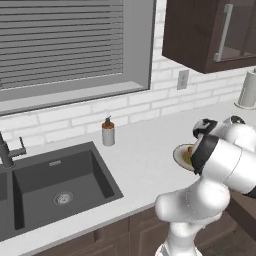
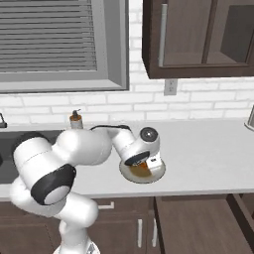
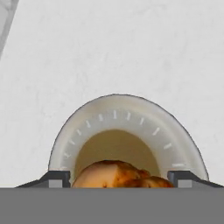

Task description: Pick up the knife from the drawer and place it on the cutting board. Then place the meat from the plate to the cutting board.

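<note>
The plate [image 3: 116,107], cream-rimmed with an olive-brown centre, rests on the white counter near its front edge, plate [image 2: 158,173], plate [image 1: 179,154]. The meat [image 3: 118,174], a glossy orange-brown drumstick, lies on it. My gripper [image 3: 119,180] points down over the plate, and its two dark fingertips [image 3: 56,179] are wide apart on either side of the drumstick, so it is not yet shut on the meat. From the right base view, the gripper [image 2: 144,166] sits low on the plate under the white wrist. The knife and the cutting board are out of view.
A soap dispenser [image 1: 108,132] stands by the brick wall beside the dark sink [image 1: 55,190]. A paper towel roll [image 1: 247,90] is at the far right. Dark wall cabinets [image 2: 198,39] hang overhead. An open drawer [image 2: 198,223] juts out below the counter.
</note>
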